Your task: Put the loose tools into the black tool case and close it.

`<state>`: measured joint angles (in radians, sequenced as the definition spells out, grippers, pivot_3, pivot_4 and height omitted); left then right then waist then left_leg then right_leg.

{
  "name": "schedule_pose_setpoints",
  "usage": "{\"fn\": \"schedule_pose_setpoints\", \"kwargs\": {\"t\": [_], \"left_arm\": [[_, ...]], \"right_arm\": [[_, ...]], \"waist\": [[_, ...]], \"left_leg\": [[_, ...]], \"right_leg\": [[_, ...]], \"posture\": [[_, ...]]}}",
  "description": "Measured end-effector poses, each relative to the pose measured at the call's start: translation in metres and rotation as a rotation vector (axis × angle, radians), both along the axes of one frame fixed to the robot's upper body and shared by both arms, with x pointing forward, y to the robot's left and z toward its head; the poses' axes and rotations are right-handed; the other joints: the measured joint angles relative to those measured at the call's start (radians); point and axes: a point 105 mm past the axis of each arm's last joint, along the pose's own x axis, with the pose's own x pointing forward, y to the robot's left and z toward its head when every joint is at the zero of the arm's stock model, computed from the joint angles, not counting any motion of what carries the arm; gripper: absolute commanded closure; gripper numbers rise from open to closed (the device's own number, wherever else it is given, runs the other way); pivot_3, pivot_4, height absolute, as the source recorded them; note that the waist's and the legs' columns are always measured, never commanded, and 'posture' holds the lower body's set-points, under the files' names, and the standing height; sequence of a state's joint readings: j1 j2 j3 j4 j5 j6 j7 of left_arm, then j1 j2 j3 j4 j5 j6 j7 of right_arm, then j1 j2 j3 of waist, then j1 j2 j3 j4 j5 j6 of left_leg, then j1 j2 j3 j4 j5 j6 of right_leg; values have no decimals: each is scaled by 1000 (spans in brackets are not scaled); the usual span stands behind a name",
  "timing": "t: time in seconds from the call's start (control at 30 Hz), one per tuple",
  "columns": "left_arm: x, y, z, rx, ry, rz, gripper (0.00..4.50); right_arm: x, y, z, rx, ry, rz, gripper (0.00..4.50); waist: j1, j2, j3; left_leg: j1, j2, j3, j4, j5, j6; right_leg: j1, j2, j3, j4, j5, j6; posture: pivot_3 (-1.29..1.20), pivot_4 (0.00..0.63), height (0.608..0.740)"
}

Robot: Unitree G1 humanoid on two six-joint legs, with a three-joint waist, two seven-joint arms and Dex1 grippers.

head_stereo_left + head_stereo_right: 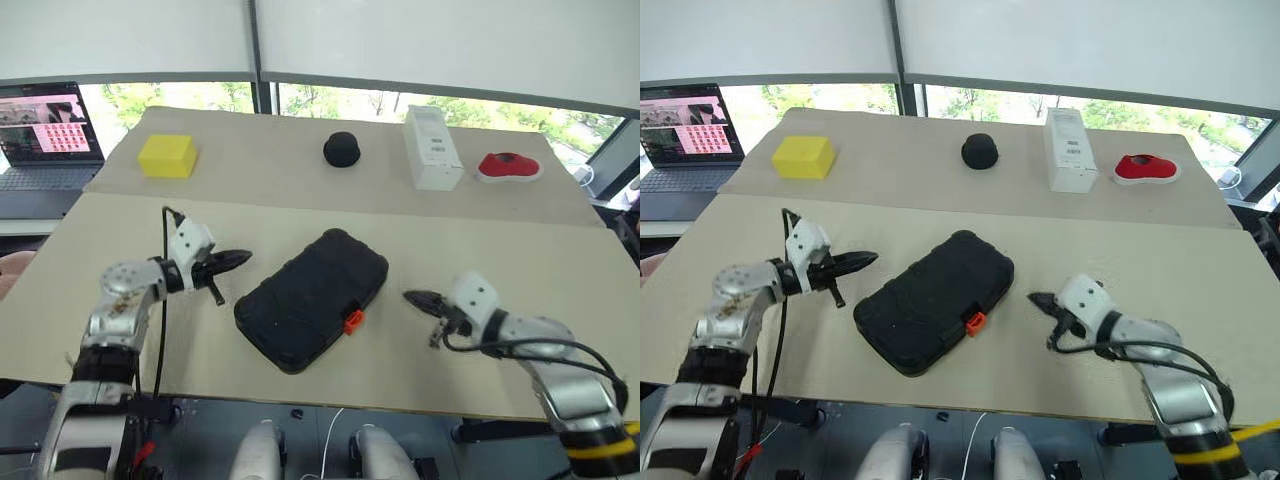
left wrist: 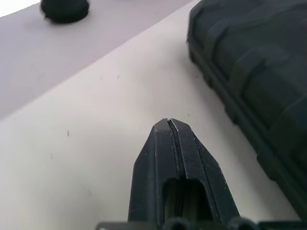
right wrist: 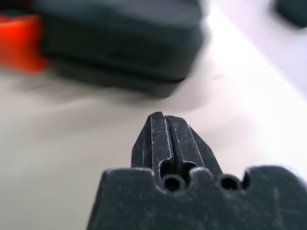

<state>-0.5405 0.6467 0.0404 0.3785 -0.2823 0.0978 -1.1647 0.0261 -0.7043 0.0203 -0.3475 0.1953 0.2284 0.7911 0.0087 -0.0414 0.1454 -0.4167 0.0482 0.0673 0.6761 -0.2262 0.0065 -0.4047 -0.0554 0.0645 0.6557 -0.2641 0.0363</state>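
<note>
Case (image 1: 312,298) closed, latch (image 1: 352,321) orange | head view: case between left gripper (image 1: 243,259) and right gripper (image 1: 409,296) | wrist views: both pinched shut, empty

One black tool case (image 1: 310,298), one yellow block (image 1: 167,156), one white box (image 1: 432,148), perhaps one laptop (image 1: 45,135)

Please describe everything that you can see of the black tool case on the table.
The black tool case is a flat case with rounded corners, apparently ribbed plastic. It is closed, with a small orange latch on its near long edge. It lies flat and diagonally on the beige table, between the two grippers. Neither gripper touches it.
</note>
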Motion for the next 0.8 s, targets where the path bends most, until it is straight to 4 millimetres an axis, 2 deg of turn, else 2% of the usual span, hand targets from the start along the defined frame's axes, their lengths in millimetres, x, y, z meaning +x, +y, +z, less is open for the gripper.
{"fn": "schedule_pose_setpoints", "kwargs": {"t": [0.07, 0.13, 0.23, 0.37, 0.57, 0.8], "left_arm": [[-7, -13, 13, -32, 37, -106, 4500], [-17, -36, 20, -40, 66, -221, 4500], [-27, -65, 13, -42, 101, -332, 4500], [-26, -90, -1, -20, 126, -356, 4500], [-22, -94, -4, 37, 104, -345, 4500], [-19, -95, -4, 45, 91, -337, 4500]], "right_arm": [[-13, 9, -4, 18, 47, 35, 4473], [-17, 15, -3, 29, 52, 46, 4473], [-19, 26, -2, 53, 49, 61, 4473], [-18, 39, -3, 81, 46, 71, 4473], [-18, 50, -5, 76, 48, 104, 4473], [-13, 65, 2, 103, 19, 143, 4473]], "waist": [[-3, 0, 0], [-9, 0, 0], [-12, 0, 0], [-15, 0, 0], [-16, 0, 0], [-19, 0, 0]], "left_leg": [[0, 0, 0, 1, 0, 0], [0, 0, 1, 1, 0, 0], [1, 0, 0, 1, 0, 0], [0, 0, 0, 1, 0, 0], [1, 0, 0, 1, 0, 0], [1, 0, 0, 1, 0, 0]], "right_leg": [[0, 0, 0, 0, 0, 0], [1, -1, 1, 0, 0, 0], [1, 0, 1, 0, 0, 0], [0, 0, 1, 0, 0, 0], [0, 0, 1, 0, 0, 0], [1, 0, 1, 0, 0, 0]], "posture": [[0, 150, 740], [0, 150, 740], [0, 150, 740], [0, 150, 740], [0, 150, 740], [0, 150, 740]]}}
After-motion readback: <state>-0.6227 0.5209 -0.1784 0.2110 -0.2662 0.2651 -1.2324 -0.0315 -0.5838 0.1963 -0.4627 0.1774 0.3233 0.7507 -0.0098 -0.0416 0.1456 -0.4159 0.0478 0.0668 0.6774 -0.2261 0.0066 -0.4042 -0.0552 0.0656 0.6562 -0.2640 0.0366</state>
